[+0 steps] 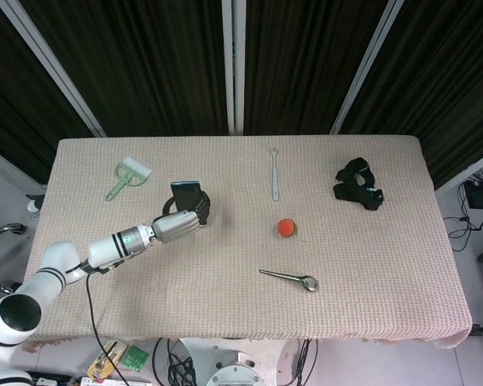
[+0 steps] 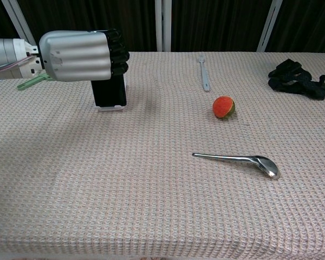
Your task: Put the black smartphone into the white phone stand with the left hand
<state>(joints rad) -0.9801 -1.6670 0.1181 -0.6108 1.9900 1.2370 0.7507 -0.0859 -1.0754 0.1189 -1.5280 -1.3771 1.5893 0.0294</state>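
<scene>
The black smartphone (image 2: pixel 109 92) stands nearly upright, its lower edge in the white phone stand (image 2: pixel 111 108) on the left part of the table. My left hand (image 2: pixel 78 54) comes in from the left and grips the phone's upper part, its dark fingers (image 2: pixel 118 53) curled around the right edge. In the head view the phone (image 1: pixel 185 191) shows just beyond the left hand (image 1: pixel 183 223); the stand is hidden there. My right hand is in neither view.
A green brush (image 1: pixel 127 174) lies behind and to the left of the phone. A white toothbrush (image 2: pixel 204 73), an orange ball (image 2: pixel 223 106), a metal spoon (image 2: pixel 238 161) and a black bundle (image 2: pixel 297 79) lie to the right.
</scene>
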